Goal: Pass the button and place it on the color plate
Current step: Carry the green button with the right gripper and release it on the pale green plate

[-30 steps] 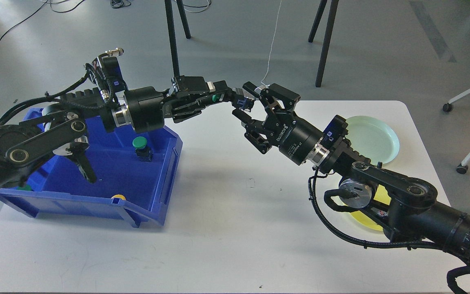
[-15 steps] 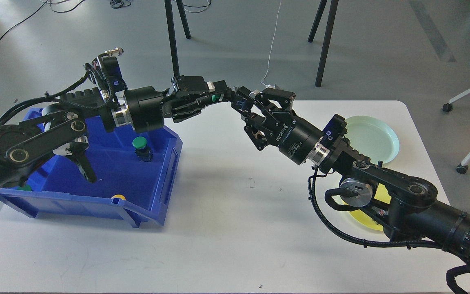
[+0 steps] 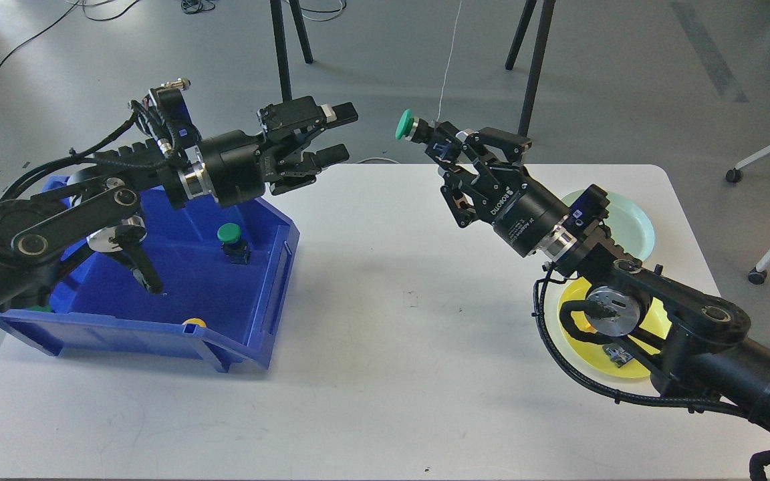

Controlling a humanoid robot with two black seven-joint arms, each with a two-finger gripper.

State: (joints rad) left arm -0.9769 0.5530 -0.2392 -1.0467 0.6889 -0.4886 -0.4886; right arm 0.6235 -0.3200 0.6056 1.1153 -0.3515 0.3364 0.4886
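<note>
"ROBOTIQ" lettering readable, tilted, on right hand (image 3: pixel 440 142) body. Right hand clamped on green-capped button (image 3: pixel 404 125), cap pointing left, held above far edge of bench (image 3: pixel 385 374). Left hand (image 3: pixel 339 132) fingers spread wide, nothing between them. Half a second ago both hands met at button; now well apart, left pulled back over blue bin (image 3: pixel 178 294), right drawn toward its own side. Another green button (image 3: pixel 230 235) in bin. Pale green plate (image 3: pixel 625 224) and yellow plate (image 3: pixel 625 347) partly behind right arm.

A lab: bare grey floor (image 3: pixel 625 80), loose cables (image 3: pixel 111 7), tripod legs (image 3: pixel 532 67), white worktable (image 3: pixel 385 374).
</note>
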